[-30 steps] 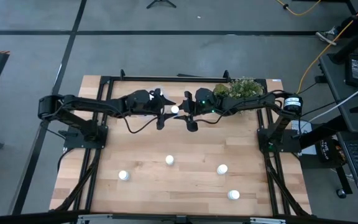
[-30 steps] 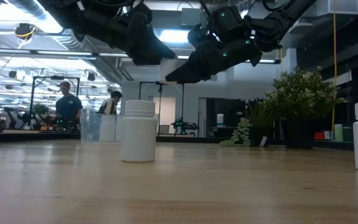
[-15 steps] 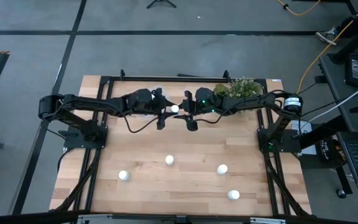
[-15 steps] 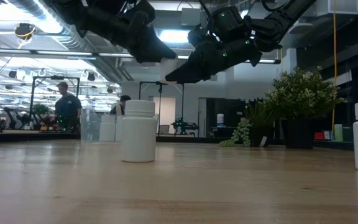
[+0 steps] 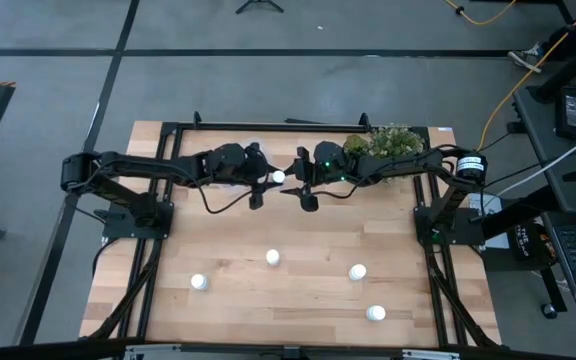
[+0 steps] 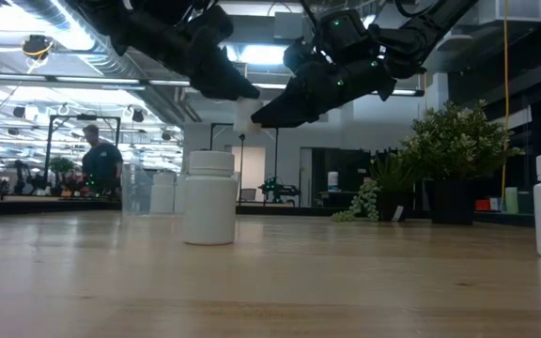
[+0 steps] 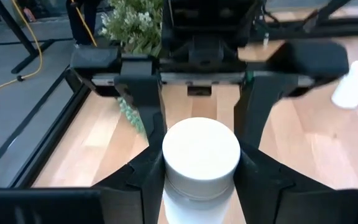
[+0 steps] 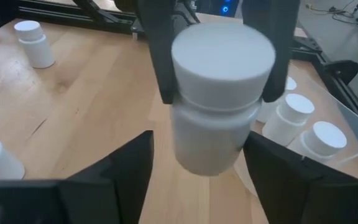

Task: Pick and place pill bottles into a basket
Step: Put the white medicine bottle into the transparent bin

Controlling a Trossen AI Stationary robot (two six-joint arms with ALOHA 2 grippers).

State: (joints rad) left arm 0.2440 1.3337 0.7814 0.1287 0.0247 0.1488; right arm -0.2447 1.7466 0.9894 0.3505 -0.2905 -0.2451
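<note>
High view: a pill bottle (image 5: 279, 177) is pinched upright by the left pincer (image 5: 265, 180), beside the basket (image 8: 328, 118); the right pincer (image 5: 299, 184) is spread, facing it.

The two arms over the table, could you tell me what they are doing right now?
They are passing a pill bottle between them in mid-air. The left tool is clamped on it, while the right tool has opened and stands clear of its sides. Four more bottles stand on the table, and some already sit in the clear basket.
</note>
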